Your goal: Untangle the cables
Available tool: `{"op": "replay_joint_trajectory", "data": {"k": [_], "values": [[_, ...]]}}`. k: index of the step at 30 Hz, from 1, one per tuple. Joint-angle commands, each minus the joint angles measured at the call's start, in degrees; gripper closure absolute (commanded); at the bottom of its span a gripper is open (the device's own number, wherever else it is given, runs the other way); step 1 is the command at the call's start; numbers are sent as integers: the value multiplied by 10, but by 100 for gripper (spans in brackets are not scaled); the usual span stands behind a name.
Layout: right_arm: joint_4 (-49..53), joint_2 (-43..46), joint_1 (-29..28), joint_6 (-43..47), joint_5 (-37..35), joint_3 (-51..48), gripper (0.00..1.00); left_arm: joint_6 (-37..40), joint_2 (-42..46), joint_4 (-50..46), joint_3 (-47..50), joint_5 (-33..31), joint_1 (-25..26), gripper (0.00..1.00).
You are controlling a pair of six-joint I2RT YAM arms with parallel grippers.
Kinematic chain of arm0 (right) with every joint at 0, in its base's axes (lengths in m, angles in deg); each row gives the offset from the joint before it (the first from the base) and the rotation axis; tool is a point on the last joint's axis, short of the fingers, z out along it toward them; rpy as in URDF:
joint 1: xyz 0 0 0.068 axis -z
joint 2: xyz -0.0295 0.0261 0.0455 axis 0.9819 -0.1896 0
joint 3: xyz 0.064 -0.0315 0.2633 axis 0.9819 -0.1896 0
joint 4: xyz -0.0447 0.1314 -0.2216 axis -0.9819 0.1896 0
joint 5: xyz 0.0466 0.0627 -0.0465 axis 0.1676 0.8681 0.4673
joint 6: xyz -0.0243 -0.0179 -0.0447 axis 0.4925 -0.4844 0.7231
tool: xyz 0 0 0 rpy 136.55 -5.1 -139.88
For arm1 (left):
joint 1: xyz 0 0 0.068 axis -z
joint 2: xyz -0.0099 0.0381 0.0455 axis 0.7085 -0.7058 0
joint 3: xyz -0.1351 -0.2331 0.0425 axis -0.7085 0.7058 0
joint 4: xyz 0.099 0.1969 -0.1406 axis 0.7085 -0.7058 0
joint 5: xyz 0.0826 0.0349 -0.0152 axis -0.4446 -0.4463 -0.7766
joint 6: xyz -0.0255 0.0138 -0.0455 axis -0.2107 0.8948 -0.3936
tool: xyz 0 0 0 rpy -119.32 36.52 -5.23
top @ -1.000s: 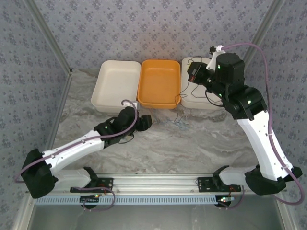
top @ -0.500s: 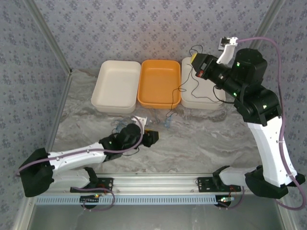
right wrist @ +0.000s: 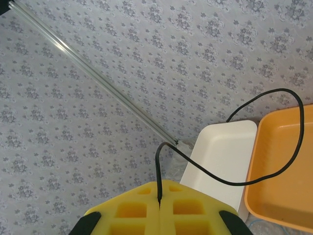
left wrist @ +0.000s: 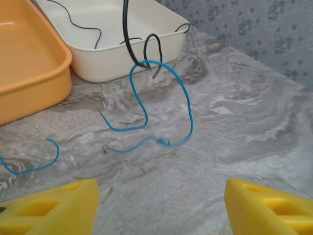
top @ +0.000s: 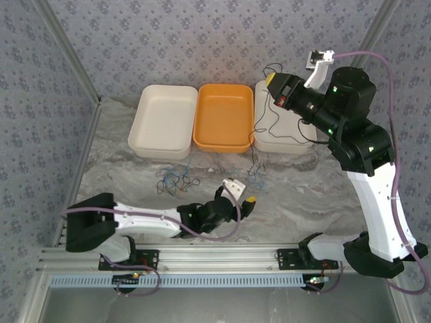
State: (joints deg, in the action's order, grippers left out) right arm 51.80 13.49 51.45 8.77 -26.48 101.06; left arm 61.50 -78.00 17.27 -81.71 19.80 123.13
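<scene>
item 1, lower centre: left gripper (left wrist: 161, 215), yellow foam pads spread apart, nothing between them, low over the grey marbled table (top: 303, 192).
item 2, just beyond: thin blue curly cable (left wrist: 190, 110) lying on the table, hooked through a loop of the thin black cable (left wrist: 125, 29); not yet separated.
item 3, centre left: small knot of blue and tan cables (top: 176, 180), unsorted.
item 4, upper right: right gripper (right wrist: 160, 208) clenched on the black cable's end, raised above the white plastic tray (top: 286, 149).
progress, judged: early; most untangling remains.
</scene>
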Motion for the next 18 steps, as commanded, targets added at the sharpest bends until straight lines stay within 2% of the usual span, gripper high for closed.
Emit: {"op": "replay_joint_trajectory", "data": {"k": [1,8,10,12,13,14,15,16,17,18], "values": [[-18,9,-4,-16,12,2,100,47,-41,64,-36,-59,2,29],[-23,14,-15,-26,7,-9,100,54,-108,63,-100,-60,2,25],[-25,14,-17,-28,8,-10,100,45,-124,15,-129,-125,-1,26],[-28,18,-24,-28,5,-14,100,11,-129,-29,-139,-151,-24,29],[-29,20,-27,-28,3,-15,100,-6,-128,-41,-137,-159,-36,34],[-27,22,-27,-26,-1,-15,100,-10,-127,-44,-131,-147,-48,48],[-26,24,-28,-25,-5,-13,100,-17,-125,-47,-125,-141,-57,74],[-24,24,-27,-23,-9,-11,100,-23,-123,-50,-121,-141,-61,95],[-21,24,-27,-19,-13,-6,100,-25,-120,-51,-113,-142,-62,100],[-16,23,-24,-16,-16,1,100,-30,-117,-52,-106,-143,-62,100]]}}
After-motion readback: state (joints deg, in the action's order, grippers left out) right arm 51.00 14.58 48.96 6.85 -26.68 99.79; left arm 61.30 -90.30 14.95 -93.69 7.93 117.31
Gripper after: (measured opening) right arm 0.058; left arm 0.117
